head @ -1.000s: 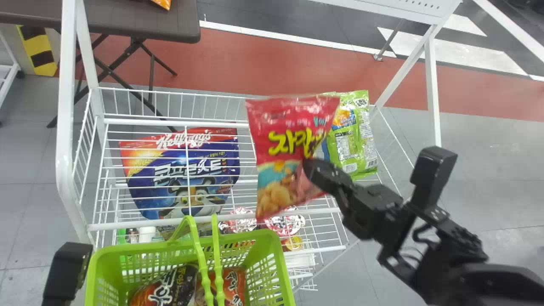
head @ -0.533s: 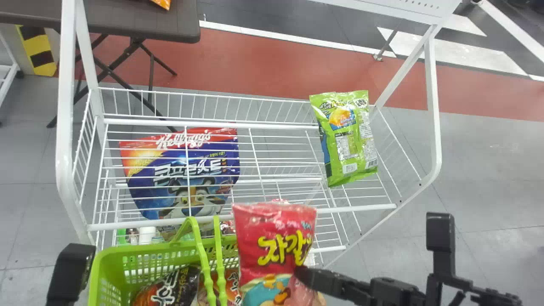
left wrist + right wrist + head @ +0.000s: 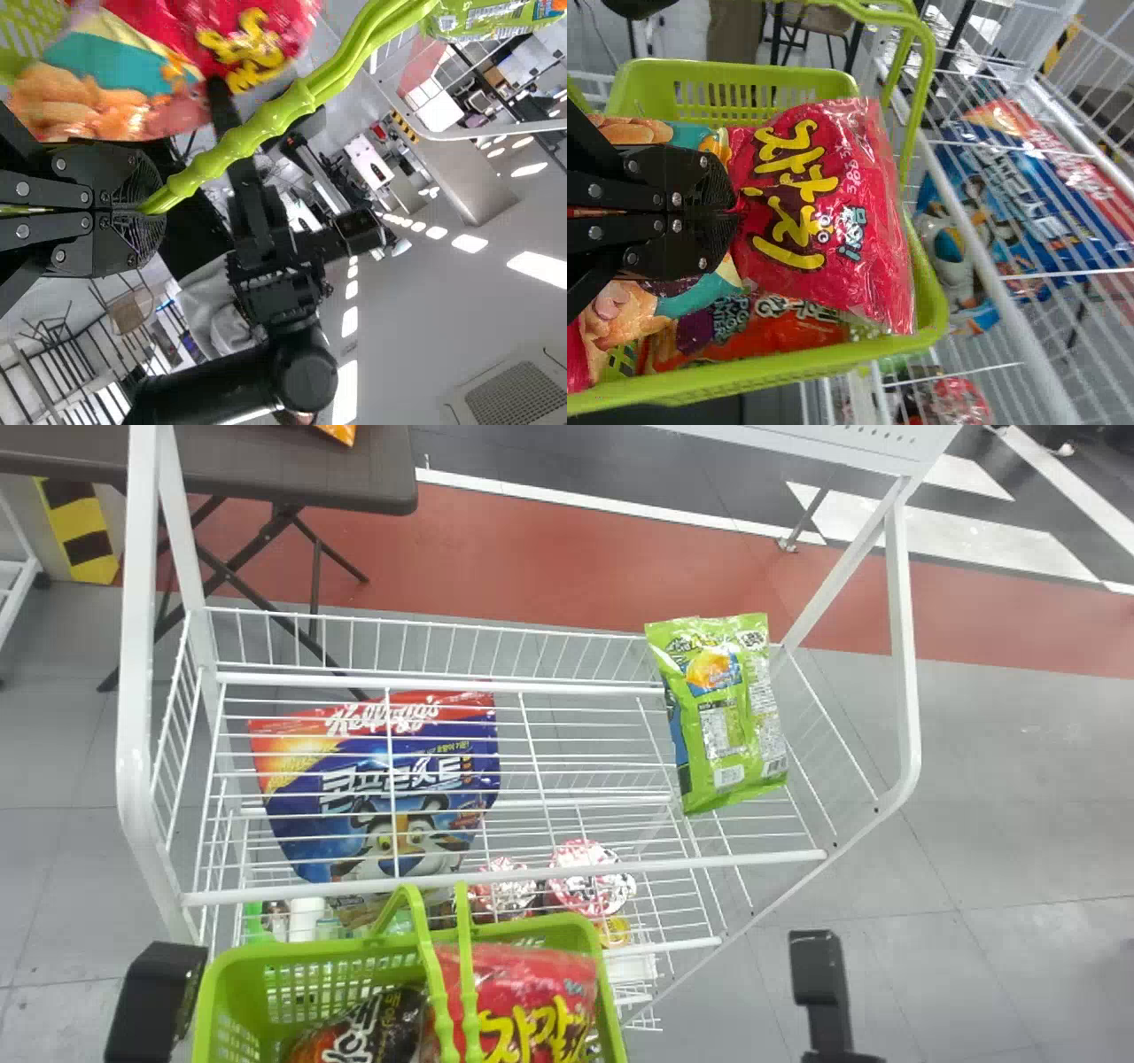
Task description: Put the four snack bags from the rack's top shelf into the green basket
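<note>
Gripper on right arm (image 3: 735, 212) closed on red snack bag (image 3: 824, 204), long axis in line with fingers. Green basket (image 3: 726, 378) right below; likely lower, release. Just beside held bag: dark snack bag (image 3: 354, 1035), at least one. Left gripper (image 3: 152, 211) clamped on basket handle (image 3: 282, 113). Farther out, on rack (image 3: 709, 863): green snack bag (image 3: 726, 726), one visible.

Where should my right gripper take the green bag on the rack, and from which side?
I'd pinch the green bag at the middle of its top edge, coming from above, fingers in front and behind. It stands leaning against the rear wire wall, and that edge reaches up by the top rail.
</note>
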Available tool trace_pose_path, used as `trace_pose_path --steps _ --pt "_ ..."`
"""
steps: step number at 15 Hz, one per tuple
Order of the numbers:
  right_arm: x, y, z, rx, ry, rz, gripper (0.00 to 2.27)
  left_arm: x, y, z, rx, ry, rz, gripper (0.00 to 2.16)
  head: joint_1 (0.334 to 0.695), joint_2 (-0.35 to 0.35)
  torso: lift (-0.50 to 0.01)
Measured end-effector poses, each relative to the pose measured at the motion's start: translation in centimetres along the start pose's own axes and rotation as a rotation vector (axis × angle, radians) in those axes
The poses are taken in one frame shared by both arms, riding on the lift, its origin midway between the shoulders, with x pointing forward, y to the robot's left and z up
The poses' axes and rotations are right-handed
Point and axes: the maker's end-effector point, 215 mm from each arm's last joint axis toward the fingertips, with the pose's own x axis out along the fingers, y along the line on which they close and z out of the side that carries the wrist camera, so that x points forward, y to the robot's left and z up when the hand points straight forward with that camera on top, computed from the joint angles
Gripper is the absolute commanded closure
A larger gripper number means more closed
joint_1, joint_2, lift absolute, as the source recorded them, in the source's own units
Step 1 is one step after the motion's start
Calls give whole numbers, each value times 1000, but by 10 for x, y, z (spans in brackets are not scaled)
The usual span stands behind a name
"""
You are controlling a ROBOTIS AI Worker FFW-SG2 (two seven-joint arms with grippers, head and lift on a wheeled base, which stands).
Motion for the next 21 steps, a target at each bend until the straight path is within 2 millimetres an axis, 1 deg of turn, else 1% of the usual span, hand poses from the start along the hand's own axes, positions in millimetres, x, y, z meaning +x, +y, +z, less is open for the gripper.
trace_pose_path --steps 1,2,3,5,6,9,11,12,13,14,16,17,18,20,21 --pt "6 -2 -6 5 18 -8 2054 1 -1 -1 0 0 -2 1659 695 -350 0" --pt "9 -4 -10 5 30 -17 1862 1 -2 -2 -1 1 -4 1659 695 -350 0" --pt "11 -6 -11 1 38 -26 1612 2 -3 -2 -2 1 -6 1659 695 -350 0" --pt "15 -13 -9 -11 40 -49 -2 3 -5 -3 -3 1 -9 1659 695 -350 0" --pt "17 -17 -2 -28 18 -57 -2 3 -5 -4 -3 1 -10 1659 695 -350 0" --pt "14 -28 42 -135 -121 -90 53 3 -5 -5 -3 5 -9 1659 695 -350 0" --pt "6 -30 71 -195 -212 -100 63 3 -6 -5 -2 6 -10 1659 695 -350 0" --pt "-1 -28 90 -233 -278 -101 63 2 -6 -5 -1 6 -10 1659 695 -350 0" --pt "-11 -27 118 -288 -374 -122 63 2 -6 -5 -1 6 -10 1659 695 -350 0" --pt "-26 -29 152 -353 -491 -172 63 3 -7 -5 0 7 -12 1663 695 -350 0" --pt "-53 -29 212 -468 -693 -263 70 3 -8 -5 0 8 -16 1659 695 -350 0" --pt "-60 -30 235 -501 -748 -290 70 4 -8 -6 -1 9 -16 1659 695 -350 0" --pt "-64 -36 261 -520 -788 -327 73 3 -8 -7 -3 10 -17 1659 695 -350 0" --pt "-74 -57 309 -528 -840 -410 73 3 -9 -8 -5 11 -16 1659 695 -350 0" --pt "-78 -67 327 -526 -852 -443 73 3 -9 -9 -5 13 -16 1663 695 -350 0"
